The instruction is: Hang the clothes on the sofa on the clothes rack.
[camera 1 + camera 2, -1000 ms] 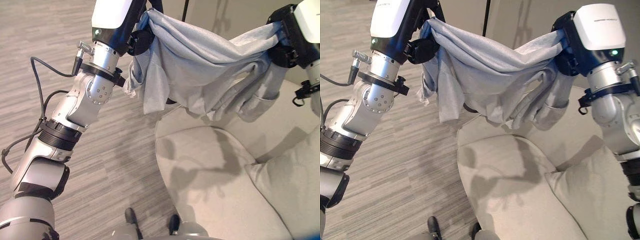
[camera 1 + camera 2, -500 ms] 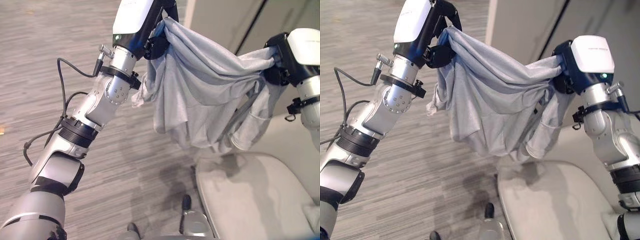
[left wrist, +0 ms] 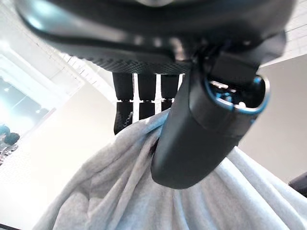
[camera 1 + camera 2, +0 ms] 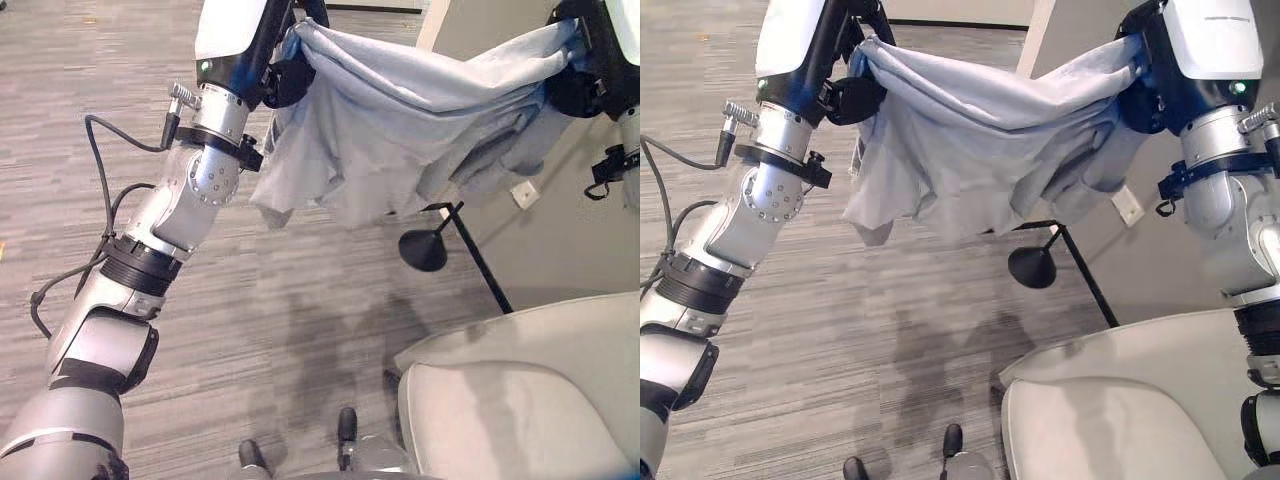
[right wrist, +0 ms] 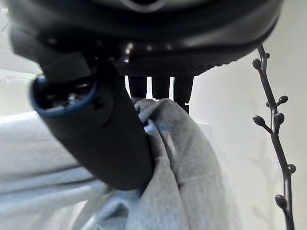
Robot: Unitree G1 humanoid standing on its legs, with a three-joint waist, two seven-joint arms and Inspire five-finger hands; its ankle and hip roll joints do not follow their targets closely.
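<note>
The garment [image 4: 970, 140] is already off the sofa [image 4: 1110, 410] and hangs in the air between the two raised arms, over the carpeted floor [image 4: 840, 330] beside the seat; the lifting part of the task looks done, while the hanging itself is left. The left robot hand [image 3: 192, 139] is clenched on one upper corner of the cloth, its thumb pressed over a bunched fold with the fingers behind it; the right robot hand [image 5: 100, 139] grasps the opposite corner in the same way, thumb across the gathered fabric. Past the right robot hand stands a thin dark branching pole [image 5: 273, 129] with small knobs, probably the clothes rack; a dark slanted stand and cone-shaped shade [image 4: 1032, 267] show just below the hanging cloth, likely a floor lamp. The garment has not yet been put on any peg, so bringing it to the pole and hooking it there remain. The garment is a light grey soft knit, stretched loosely along its top edge, sagging in deep folds in the middle; a sleeve dangles near the right arm, and the lower hem hangs free, clear of the floor.
</note>
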